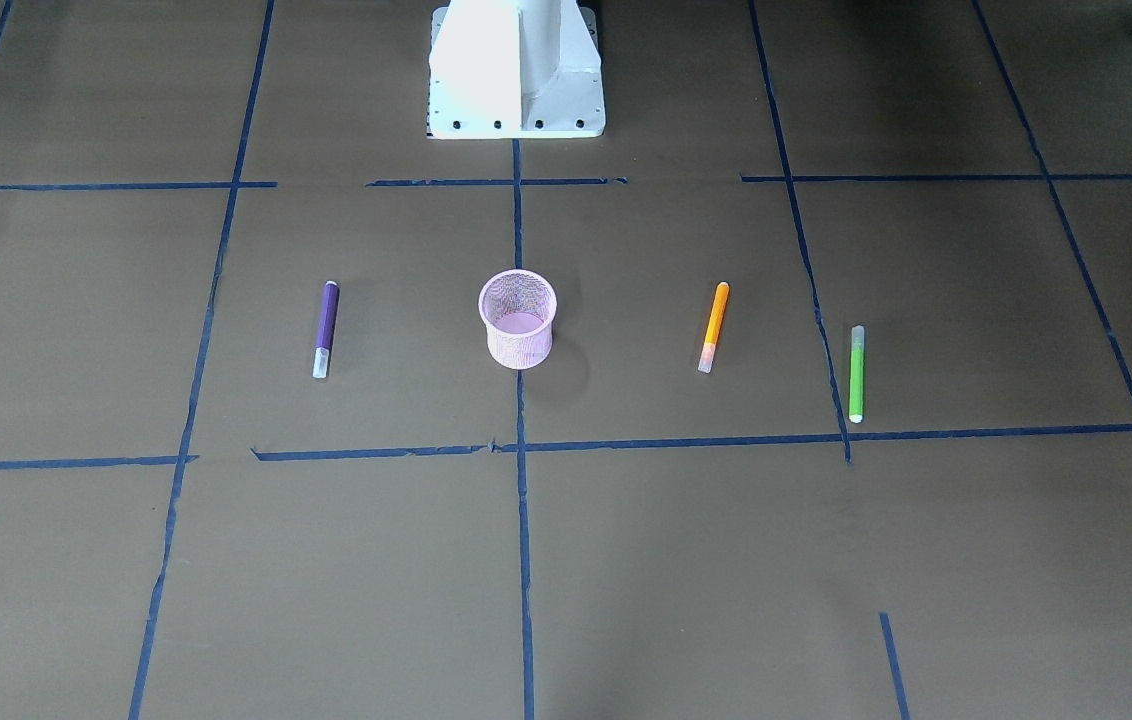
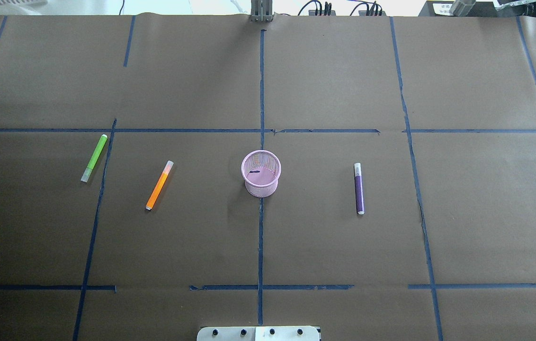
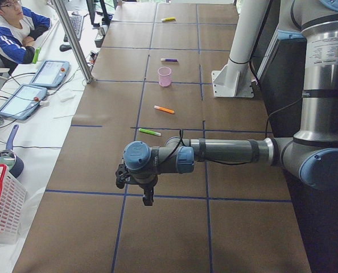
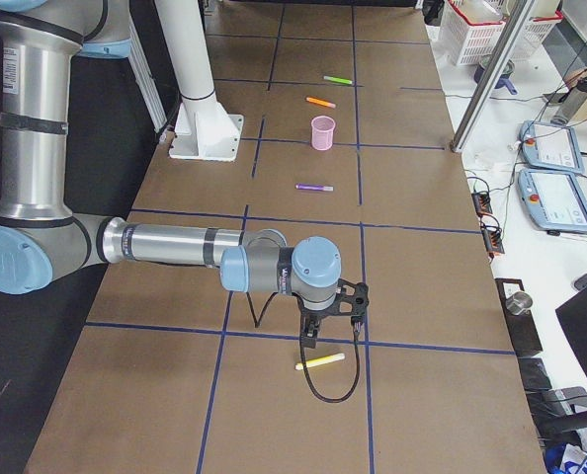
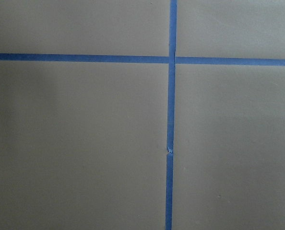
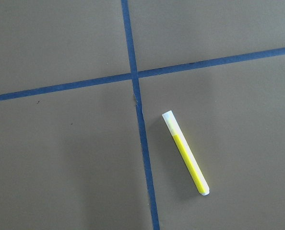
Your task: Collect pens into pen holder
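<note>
The table [image 2: 343, 246], crossed by blue tape lines [image 2: 261, 237], shows in every view. The left arm [image 3: 226, 152] spans the lower half of the left-side view. The right arm [image 4: 175, 244] spans the lower half of the right-side view. The left gripper [image 3: 148, 199] and right gripper [image 4: 308, 341] each hang clear of the table, well apart from the holder [image 2: 261, 173]. We cannot tell whether their fingers are apart or together.

The holder stands upright at the centre of the overhead view, and we see no pen in it. The purple pen [image 2: 359, 188] lies flat to its right, the orange pen [image 2: 159, 185] to its left, and the green pen [image 2: 94, 157] farther left. A yellow pen [image 6: 186, 152] lies under the right gripper. We judge the task unstarted, with every pen left to collect.
</note>
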`<state>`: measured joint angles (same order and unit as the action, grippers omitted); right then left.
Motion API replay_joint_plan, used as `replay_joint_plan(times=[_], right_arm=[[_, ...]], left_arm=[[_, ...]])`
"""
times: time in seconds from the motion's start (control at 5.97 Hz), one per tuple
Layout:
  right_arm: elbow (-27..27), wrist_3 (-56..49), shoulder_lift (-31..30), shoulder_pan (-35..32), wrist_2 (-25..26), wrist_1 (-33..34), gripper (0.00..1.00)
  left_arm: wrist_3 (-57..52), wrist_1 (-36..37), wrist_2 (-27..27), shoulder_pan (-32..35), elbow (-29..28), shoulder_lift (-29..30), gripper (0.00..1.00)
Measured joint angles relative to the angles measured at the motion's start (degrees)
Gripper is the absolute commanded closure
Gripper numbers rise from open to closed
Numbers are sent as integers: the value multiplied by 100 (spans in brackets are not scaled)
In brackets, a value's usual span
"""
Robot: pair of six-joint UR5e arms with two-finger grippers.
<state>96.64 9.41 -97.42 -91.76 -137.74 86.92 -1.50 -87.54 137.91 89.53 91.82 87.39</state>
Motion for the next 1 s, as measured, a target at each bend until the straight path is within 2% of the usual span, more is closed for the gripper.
replay_joint_plan(times=[0.67,1.0], right_arm=[[29,0,16,0,24,-21,0],[41,0,60,0,25,-45,0]], left_arm=[[-1,-23,25,-19,47,76,0],[-9,-65,45,-203,63,339,0]])
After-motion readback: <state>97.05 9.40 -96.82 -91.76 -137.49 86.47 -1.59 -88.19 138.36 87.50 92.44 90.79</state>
